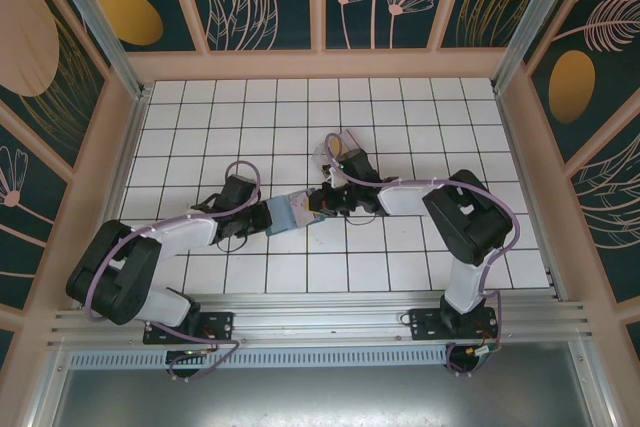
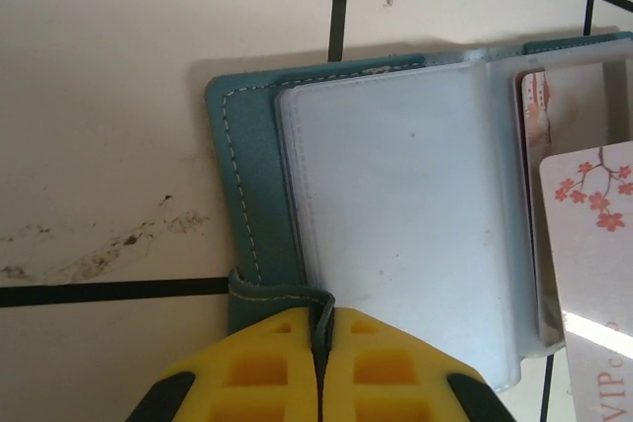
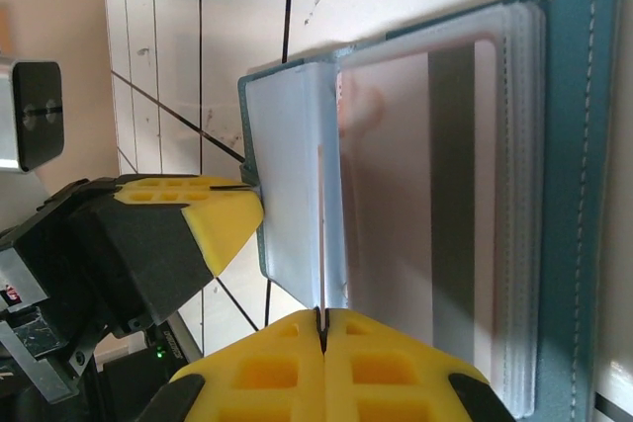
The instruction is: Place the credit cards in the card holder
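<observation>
The left hand [image 2: 318, 328], clenched, pins the cover edge of the teal folding card holder with clear plastic sleeves [image 2: 386, 205], near the desk's middle. Hold that pin firm; the right hand [image 3: 321, 318], clenched on a card, should slide it in gently, avoiding tearing.

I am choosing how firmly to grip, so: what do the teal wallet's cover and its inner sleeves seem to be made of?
Teal cover: probably faux leather, matt, with pale stitching along its edge. Inner sleeves: likely soft clear plastic, slightly frosted, with a faint sheen and pressed seams near the borders.
</observation>
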Robot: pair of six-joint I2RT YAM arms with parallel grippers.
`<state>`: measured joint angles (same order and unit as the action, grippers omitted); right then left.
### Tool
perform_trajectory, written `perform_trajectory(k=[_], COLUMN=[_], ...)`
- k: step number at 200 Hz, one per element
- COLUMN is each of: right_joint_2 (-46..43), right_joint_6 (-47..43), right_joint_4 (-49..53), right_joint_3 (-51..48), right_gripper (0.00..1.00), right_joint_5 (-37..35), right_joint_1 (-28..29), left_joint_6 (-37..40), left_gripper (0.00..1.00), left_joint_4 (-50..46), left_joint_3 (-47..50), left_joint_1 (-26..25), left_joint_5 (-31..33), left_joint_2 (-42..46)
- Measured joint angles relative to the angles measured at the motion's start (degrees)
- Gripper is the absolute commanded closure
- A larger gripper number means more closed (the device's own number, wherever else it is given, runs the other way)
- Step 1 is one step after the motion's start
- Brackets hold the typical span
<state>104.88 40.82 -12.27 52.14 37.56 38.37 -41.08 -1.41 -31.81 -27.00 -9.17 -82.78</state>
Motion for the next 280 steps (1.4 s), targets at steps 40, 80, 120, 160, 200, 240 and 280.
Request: perform_trajectory(k=[40, 80, 120, 160, 200, 240, 280], right_joint_2=[2.08, 4.15, 4.24, 4.13, 4.39, 6.03, 6.88], right_joint_6=[0.2, 0.2, 0.0, -0.48, -0.7, -0.85, -0.81], right_joint_4=[-0.87, -1.2, -0.92, -0.13, -0.13, -0.28, -1.09], right_joint_3=[0.94, 3.32, 4.83, 5.7, 5.9, 5.9, 6.01], right_gripper=[0.97, 0.97, 0.97, 0.97, 0.98, 0.98, 0.98], right_joint_5=[0.0, -0.04, -0.07, -0.22, -0.68, -2.03, -1.92], right_joint_1=[0.44, 0.72, 0.74, 0.74, 0.74, 0.74, 0.9], left_joint_6=[-0.72, -0.83, -0.81, -0.81, -0.81, -0.81, -0.81], left_gripper=[1.0, 1.0, 1.0, 1.0, 1.0, 1.0, 1.0], left_joint_4=[1.66, 2.51, 2.71, 2.71, 2.71, 2.73, 2.73], left_joint_3=[1.05, 1.7, 1.77, 1.77, 1.77, 1.77, 1.77], left_joint_1=[0.0, 0.0, 0.0, 0.0, 0.0, 0.0, 0.0], left_joint_5=[0.0, 0.02, 0.04, 0.02, 0.02, 0.0, 0.0], left_joint_2=[0.44, 0.79, 0.79, 0.79, 0.79, 0.79, 0.76])
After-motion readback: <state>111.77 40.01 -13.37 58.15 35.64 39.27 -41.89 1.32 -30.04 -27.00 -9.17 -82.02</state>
